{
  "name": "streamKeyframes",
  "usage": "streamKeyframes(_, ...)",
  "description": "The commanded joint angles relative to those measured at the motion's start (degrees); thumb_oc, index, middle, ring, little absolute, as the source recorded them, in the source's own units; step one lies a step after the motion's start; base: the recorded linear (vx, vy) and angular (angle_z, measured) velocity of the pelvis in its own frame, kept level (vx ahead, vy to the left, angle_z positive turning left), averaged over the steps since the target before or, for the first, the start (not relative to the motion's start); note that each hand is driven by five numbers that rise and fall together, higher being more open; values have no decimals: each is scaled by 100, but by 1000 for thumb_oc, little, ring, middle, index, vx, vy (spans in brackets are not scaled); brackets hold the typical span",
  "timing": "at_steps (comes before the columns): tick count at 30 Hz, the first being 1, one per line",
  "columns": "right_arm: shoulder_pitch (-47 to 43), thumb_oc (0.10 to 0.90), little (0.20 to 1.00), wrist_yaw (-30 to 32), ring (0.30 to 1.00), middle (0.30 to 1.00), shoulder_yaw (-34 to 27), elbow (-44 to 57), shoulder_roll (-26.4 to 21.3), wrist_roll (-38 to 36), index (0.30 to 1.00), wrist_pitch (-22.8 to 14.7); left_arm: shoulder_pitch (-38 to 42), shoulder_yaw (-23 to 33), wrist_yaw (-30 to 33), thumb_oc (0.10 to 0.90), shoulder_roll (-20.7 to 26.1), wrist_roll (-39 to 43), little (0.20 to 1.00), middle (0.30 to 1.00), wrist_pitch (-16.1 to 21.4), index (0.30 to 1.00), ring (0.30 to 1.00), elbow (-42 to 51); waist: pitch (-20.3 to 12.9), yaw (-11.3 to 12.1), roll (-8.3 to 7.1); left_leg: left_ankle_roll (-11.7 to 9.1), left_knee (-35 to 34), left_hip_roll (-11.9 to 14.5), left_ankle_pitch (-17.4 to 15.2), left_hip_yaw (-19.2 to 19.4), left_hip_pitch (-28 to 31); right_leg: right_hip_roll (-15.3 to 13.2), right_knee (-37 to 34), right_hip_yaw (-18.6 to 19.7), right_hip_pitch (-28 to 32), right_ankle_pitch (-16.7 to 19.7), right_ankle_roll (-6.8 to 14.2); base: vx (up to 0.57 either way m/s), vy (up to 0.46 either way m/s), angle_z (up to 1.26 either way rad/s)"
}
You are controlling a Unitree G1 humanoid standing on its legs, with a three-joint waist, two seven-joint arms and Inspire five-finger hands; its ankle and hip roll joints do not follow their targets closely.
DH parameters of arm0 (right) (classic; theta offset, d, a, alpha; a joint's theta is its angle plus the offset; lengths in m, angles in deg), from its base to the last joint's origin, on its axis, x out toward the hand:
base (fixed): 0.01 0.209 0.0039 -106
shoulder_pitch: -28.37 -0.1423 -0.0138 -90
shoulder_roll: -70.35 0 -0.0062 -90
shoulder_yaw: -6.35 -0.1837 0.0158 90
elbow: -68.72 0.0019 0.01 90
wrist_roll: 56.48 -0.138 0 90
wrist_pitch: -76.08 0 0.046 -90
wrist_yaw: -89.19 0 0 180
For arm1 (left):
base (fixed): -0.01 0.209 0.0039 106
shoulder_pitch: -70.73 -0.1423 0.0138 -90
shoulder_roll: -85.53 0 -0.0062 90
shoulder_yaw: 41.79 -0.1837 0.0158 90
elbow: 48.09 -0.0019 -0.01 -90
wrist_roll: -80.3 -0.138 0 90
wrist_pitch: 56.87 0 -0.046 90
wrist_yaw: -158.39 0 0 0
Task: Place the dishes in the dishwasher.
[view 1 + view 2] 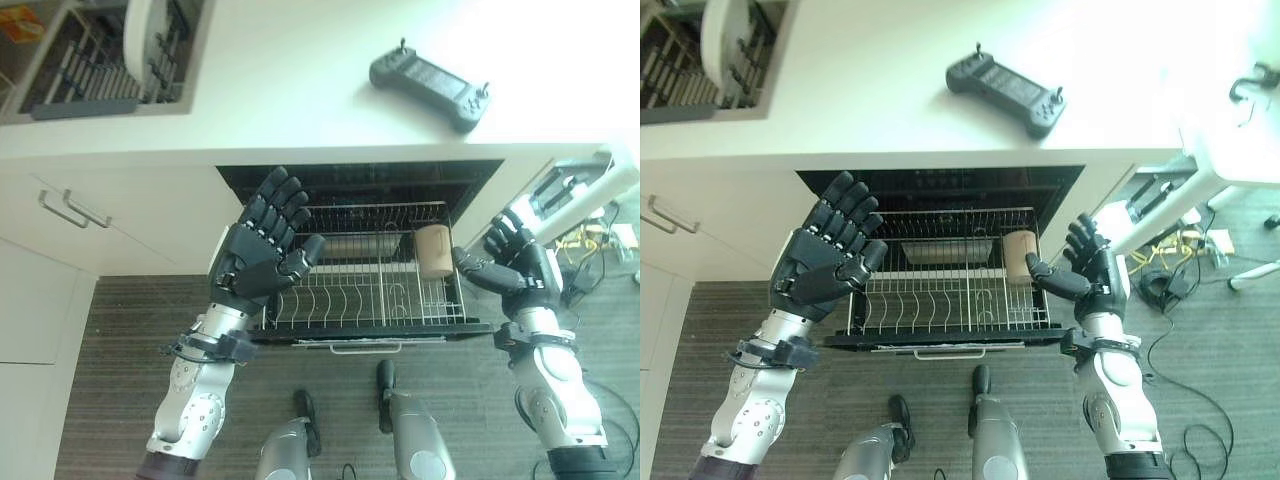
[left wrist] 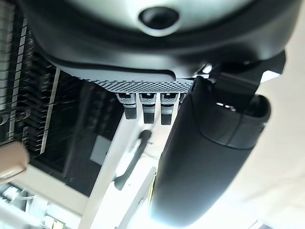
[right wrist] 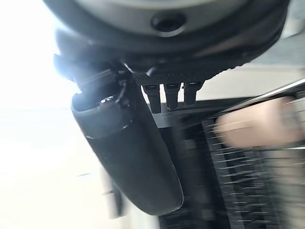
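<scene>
The dishwasher's wire rack [image 1: 370, 295] is pulled out below the white counter edge. A beige cup [image 1: 433, 250] lies in its right part, and a grey dish [image 1: 345, 247] sits at the back. My left hand [image 1: 265, 240] hovers open over the rack's left end, fingers spread and holding nothing. My right hand [image 1: 515, 262] is open at the rack's right side, its thumb close to the cup without touching it. A white plate [image 1: 145, 35] stands in the drying rack [image 1: 90, 65] in the sink at the far left. The cup [image 3: 255, 126] also shows past my right hand's fingers.
A dark game controller [image 1: 430, 82] lies on the white counter [image 1: 300, 90]. A cabinet with metal handles [image 1: 72, 210] stands left of the dishwasher. A white-legged stand [image 1: 1210, 190] and loose cables [image 1: 1180, 250] lie on the floor to the right.
</scene>
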Motion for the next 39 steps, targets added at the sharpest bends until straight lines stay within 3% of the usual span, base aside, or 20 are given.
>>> streamKeyframes(1,-196,800,900,-127,900,900,-379,791,-183,185,900,-893,166,193,-222,800,70,-176,900,900,304,900,900,585,-453,28,77,22,180,77,-670,-153,310,-627,437,-207,489,-665,636,112,293,10)
streamKeyframes(5,226,800,900,-381,900,900,-326,1086,63,514,900,-1012,-49,408,-244,800,-18,-6,900,900,38,900,900,662,-521,98,11,183,180,-56,-774,-249,424,-686,437,-368,669,-231,716,92,209,2)
streamKeyframes(7,316,800,900,-451,900,900,-278,1190,38,584,900,-1161,-194,485,-274,800,5,-79,900,900,37,900,900,675,-512,161,70,261,180,42,-759,-163,436,-367,437,-729,906,-385,622,20,104,-43)
streamKeyframes(8,265,800,900,-424,900,900,-297,1195,-62,614,900,-1229,-174,447,-287,800,21,-76,900,900,50,900,900,594,-470,118,116,275,180,51,-748,-182,447,250,437,-687,1078,-568,480,18,39,-93)
streamKeyframes(10,172,800,900,-333,900,900,-320,1180,-115,549,900,-1308,-77,364,-282,800,-15,-72,900,900,19,900,900,521,-496,71,109,281,180,-92,-750,-254,413,709,437,-561,1070,-566,365,16,-28,-49)
streamKeyframes(12,114,800,900,-273,900,900,-303,1126,-86,512,900,-1448,40,286,-323,800,-25,-54,900,900,19,900,900,406,-509,76,80,312,180,-286,-788,-327,435,787,437,-661,1008,-564,307,8,-87,18)
streamKeyframes(14,222,800,900,-225,900,900,-321,1148,-227,343,900,-1562,12,203,-452,800,-12,-101,900,900,86,900,900,265,-529,52,70,308,180,-485,-758,-408,486,794,437,-666,999,-905,150,61,-127,20)
streamKeyframes(15,246,800,900,-233,900,900,-360,1141,-254,362,900,-1511,-53,185,-475,800,10,-39,900,900,82,900,900,283,-535,53,83,348,180,-602,-764,-475,534,789,437,-631,1000,-779,166,120,-199,59)
streamKeyframes(17,242,800,900,-142,900,900,-329,1291,-377,490,900,-1266,-154,229,-527,800,-37,295,900,900,-115,900,900,402,-592,90,119,356,180,-734,-766,-550,706,709,437,-727,993,-748,164,74,-171,58)
streamKeyframes(21,123,800,900,-8,900,900,-315,1239,-387,570,900,-1295,-102,72,-511,800,-87,116,900,900,-88,900,900,377,-631,93,86,214,180,-653,-752,-235,948,539,437,-897,1051,-1134,-1,7,-62,21)
streamKeyframes(23,42,800,900,63,900,900,-395,1142,-445,486,900,-1246,-105,11,-503,800,-88,309,900,900,-92,900,900,384,-708,66,0,97,180,-267,-628,102,965,329,437,-943,1179,-1252,-56,18,75,13)
streamKeyframes(24,18,800,900,56,900,900,-381,1139,-474,489,900,-1221,-135,22,-478,800,-90,335,900,900,-86,900,900,423,-744,77,0,60,180,-187,-600,56,936,308,437,-906,1178,-1279,-64,22,248,22)
streamKeyframes(26,-80,800,900,-108,900,900,-308,1123,-622,586,900,-1144,-333,136,-379,800,-166,444,900,900,93,900,900,569,-849,186,43,-325,180,403,78,-591,581,331,437,-435,1129,-1380,-110,42,402,-21)
streamKeyframes(27,-97,800,900,-80,900,900,-313,1095,-670,551,900,-1168,-330,116,-384,800,-190,457,900,900,147,900,900,560,-858,191,48,-387,180,554,266,-691,508,316,437,-369,1132,-1396,-122,49,336,-72)
streamKeyframes(31,-154,800,900,17,900,900,-523,996,-922,233,900,-1282,-249,-17,-584,800,-228,473,900,900,506,900,900,339,-929,-14,139,-617,180,1231,530,-563,471,-63,437,-350,1020,-1381,-36,60,542,-53)
streamKeyframes(32,-211,800,900,13,900,900,-566,998,-970,249,900,-1240,-255,26,-603,800,-232,565,900,900,516,900,900,350,-938,-37,208,-653,180,1212,454,-696,527,-157,437,-218,964,-1334,41,150,1221,-14)
streamKeyframes(34,-368,800,900,100,900,900,-576,1026,-932,369,900,-1077,-180,142,-531,800,-146,621,900,900,436,900,900,380,-886,-119,333,-585,180,1022,-263,-550,658,-654,437,174,926,-1063,546,147,1242,-59)
streamKeyframes(37,-225,800,900,245,900,900,-620,1047,-748,395,900,-1059,14,57,-541,800,-103,577,900,900,299,900,900,347,-848,-70,310,-399,180,683,-487,-662,643,-1042,437,209,1000,-785,699,75,753,-15)
streamKeyframes(38,-141,800,900,269,900,900,-636,1041,-686,414,900,-1084,39,5,-534,800,-90,554,900,900,274,900,900,327,-829,-43,290,-328,180,542,-532,-764,637,-1147,437,208,1024,-577,708,72,823,63)
streamKeyframes(39,-18,800,900,238,900,900,-632,1086,-493,357,900,-1047,149,-14,-547,800,-90,478,900,900,99,900,900,285,-774,75,211,-120,180,175,-634,-884,620,-1507,437,31,1074,120,762,69,895,69)
